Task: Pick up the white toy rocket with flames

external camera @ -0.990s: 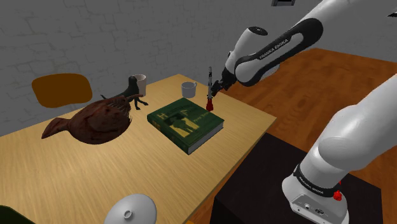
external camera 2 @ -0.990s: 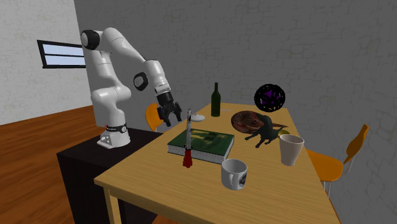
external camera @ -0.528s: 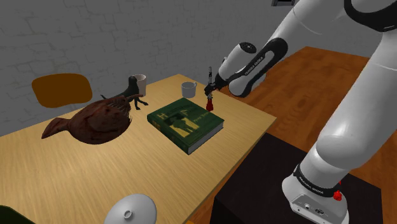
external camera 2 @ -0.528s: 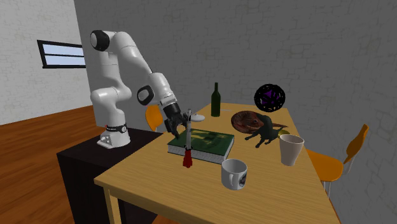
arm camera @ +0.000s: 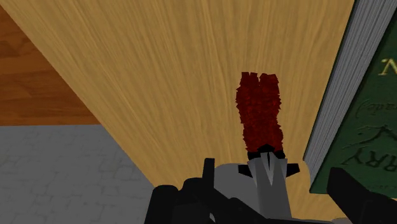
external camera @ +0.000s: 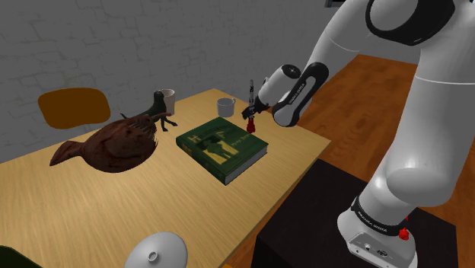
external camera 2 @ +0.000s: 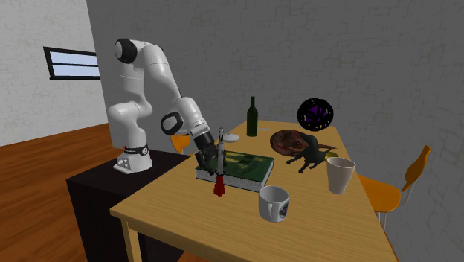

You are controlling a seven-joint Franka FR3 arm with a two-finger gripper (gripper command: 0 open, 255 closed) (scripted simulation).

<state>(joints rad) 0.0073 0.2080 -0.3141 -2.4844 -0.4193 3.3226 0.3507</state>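
Note:
The toy rocket (external camera: 250,97) stands upright on the wooden table (external camera: 91,213), near its edge and beside a green book (external camera: 222,146). It has a slim grey-white body (external camera 2: 220,152) and red flames (external camera 2: 218,187) at its foot. My gripper (external camera: 252,114) is level with the rocket's lower body, and it is open. In the wrist view the rocket's pale body (arm camera: 270,181) and red flames (arm camera: 259,118) lie between my two black fingers (arm camera: 168,200), which stand wide apart and do not touch it.
A brown fish figure (external camera: 114,145), a dark dinosaur toy (external camera: 157,114) and two mugs (external camera: 224,106) stand further along the table. A white lid (external camera: 156,250) lies near the front edge. A green bottle (external camera 2: 252,117), a cup (external camera 2: 340,175) and orange chairs (external camera: 74,106) are nearby.
The arm has swung lower and brought the gripper from beside the rocket's top down around its lower body. The fingers stayed open and the rocket has not moved.

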